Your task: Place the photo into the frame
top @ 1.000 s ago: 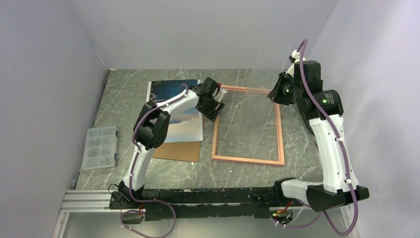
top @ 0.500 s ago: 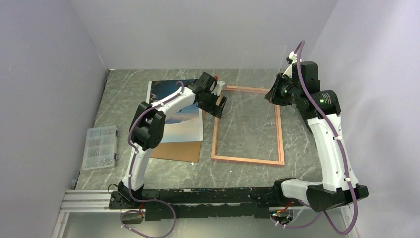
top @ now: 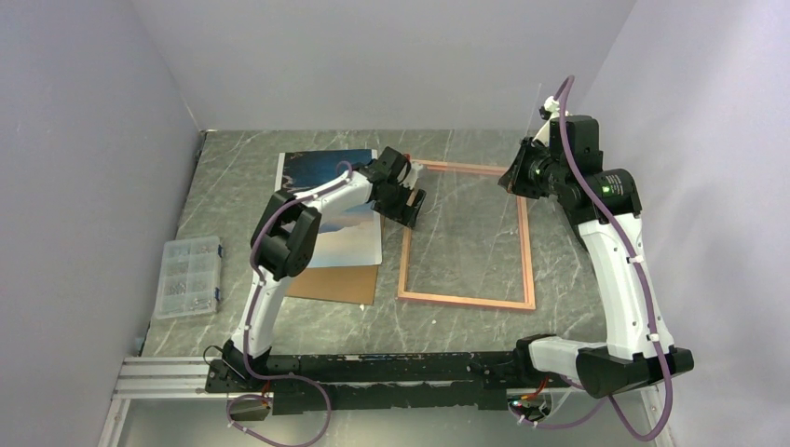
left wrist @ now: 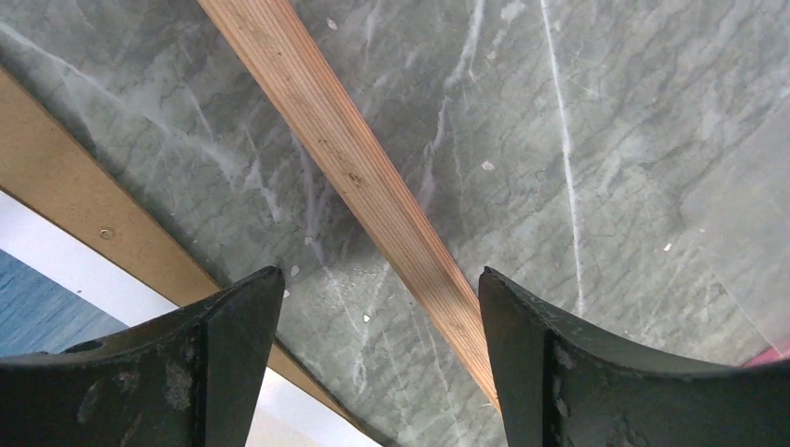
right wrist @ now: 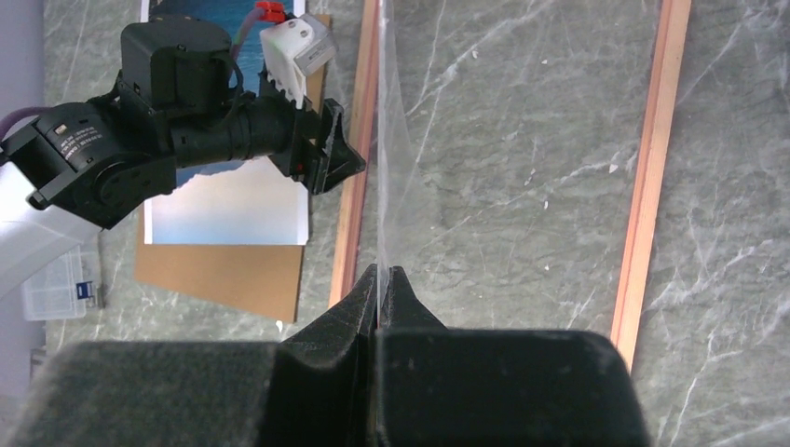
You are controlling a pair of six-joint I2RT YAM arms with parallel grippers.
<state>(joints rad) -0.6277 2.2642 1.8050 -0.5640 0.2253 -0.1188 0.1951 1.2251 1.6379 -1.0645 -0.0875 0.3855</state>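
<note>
The photo (top: 317, 170), blue sea and pale sky, lies face up at the back left on a brown backing board (top: 340, 284). The frame (top: 466, 300) lies flat to its right, wood side up. My left gripper (top: 410, 207) is open and empty, its jaws straddling the frame's left rail (left wrist: 345, 158) from just above. My right gripper (top: 515, 179) is shut on the edge of a clear pane (right wrist: 384, 140) and holds it tilted above the frame's far right part. The photo's white border (left wrist: 74, 261) shows by the left finger.
A clear plastic parts box (top: 189, 276) sits at the table's left edge. Walls close in on the left, back and right. The backing board (right wrist: 224, 275) sticks out below the photo (right wrist: 228, 205), just left of the frame's left rail (right wrist: 359, 186).
My left gripper swung a little over the frame's left rail and settled back towards me. My right gripper moved slightly with the pane, then held still.
</note>
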